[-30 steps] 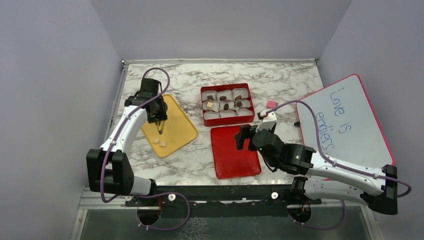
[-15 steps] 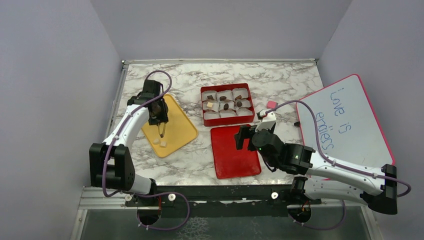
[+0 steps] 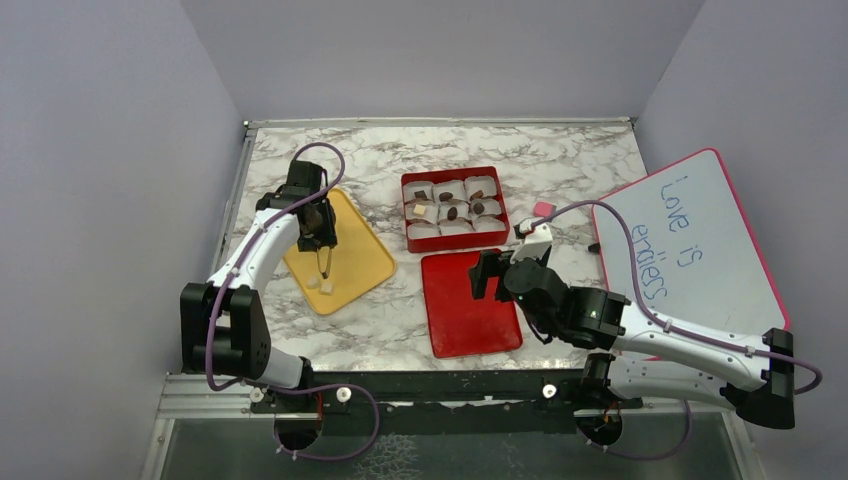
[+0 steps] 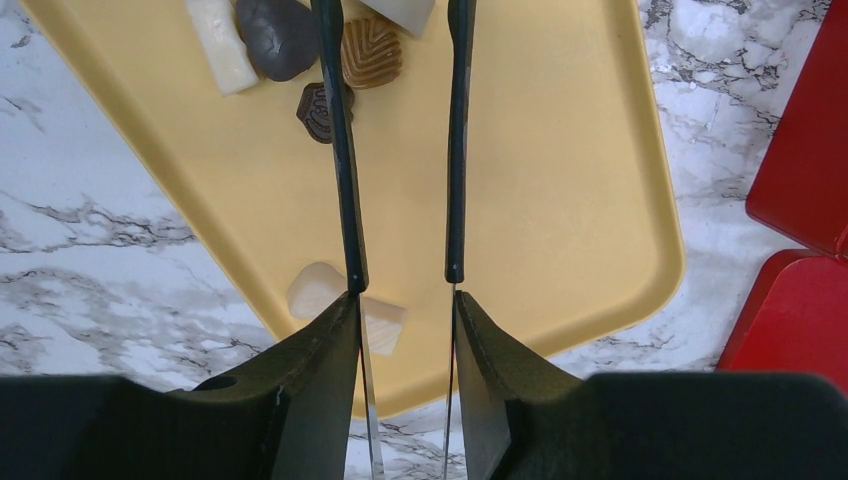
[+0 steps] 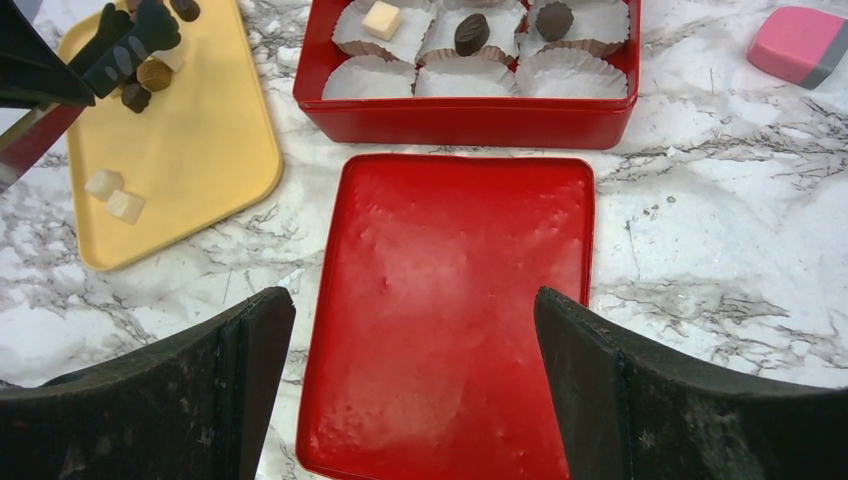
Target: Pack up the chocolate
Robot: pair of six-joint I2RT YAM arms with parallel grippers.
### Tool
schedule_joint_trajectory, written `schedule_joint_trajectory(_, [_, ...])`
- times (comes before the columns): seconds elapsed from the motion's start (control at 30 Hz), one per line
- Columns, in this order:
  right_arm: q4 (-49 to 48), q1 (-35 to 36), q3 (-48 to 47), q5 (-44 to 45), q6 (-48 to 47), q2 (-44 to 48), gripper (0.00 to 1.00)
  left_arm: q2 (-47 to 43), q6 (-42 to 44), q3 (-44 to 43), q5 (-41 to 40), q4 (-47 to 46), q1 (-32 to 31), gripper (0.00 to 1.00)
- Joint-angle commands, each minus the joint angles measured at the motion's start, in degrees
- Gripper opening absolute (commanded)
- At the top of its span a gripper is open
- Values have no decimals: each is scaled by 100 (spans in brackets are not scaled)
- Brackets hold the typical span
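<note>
Loose chocolate lies on a yellow tray (image 3: 360,262): two cream cubes (image 3: 320,286) near its front end, also in the left wrist view (image 4: 345,305), and brown, tan and white pieces (image 4: 330,60) farther back. My left gripper (image 3: 320,240) (image 4: 405,300) is shut on tweezers (image 4: 342,150) over the tray. The tines stand apart and their tips run off the top of the view. The red box (image 3: 455,241) holds paper cups with several pieces (image 5: 471,32). Its front row (image 5: 465,78) is empty. My right gripper (image 3: 485,272) (image 5: 415,300) is open over the red lid (image 5: 450,250).
A pink eraser (image 3: 543,209) lies right of the box. A whiteboard (image 3: 690,240) with writing covers the right side of the marble table. The lid (image 3: 470,303) lies flat in front of the box. Grey walls close in left, right and back.
My left gripper with the tweezers has dipped slightly lower over the tray. The right arm has not moved.
</note>
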State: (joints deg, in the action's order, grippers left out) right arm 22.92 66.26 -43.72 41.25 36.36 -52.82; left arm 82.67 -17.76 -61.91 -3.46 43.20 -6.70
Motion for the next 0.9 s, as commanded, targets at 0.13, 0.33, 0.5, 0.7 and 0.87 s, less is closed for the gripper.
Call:
schedule_joint_trajectory(0.13, [-187,-11,-146,14,-74,-19,95,-177,-13,106,-207,-15,37,40])
schedule_joint_trajectory(0.33, [-162,-13,-160,16,-51,-6,95,-146,0,144,-131,-7,45,40])
schedule_joint_trajectory(0.5, [-190,-16,-184,-21,-41,-39,95,-51,32,94,5,-16,42,40])
schedule_joint_trajectory(0.7, [-210,-16,-246,-17,-102,-122,95,127,40,-22,197,-34,41,40])
schedule_joint_trajectory(0.87, [-273,-16,-233,-30,-128,-162,95,227,100,-168,677,-104,43,39])
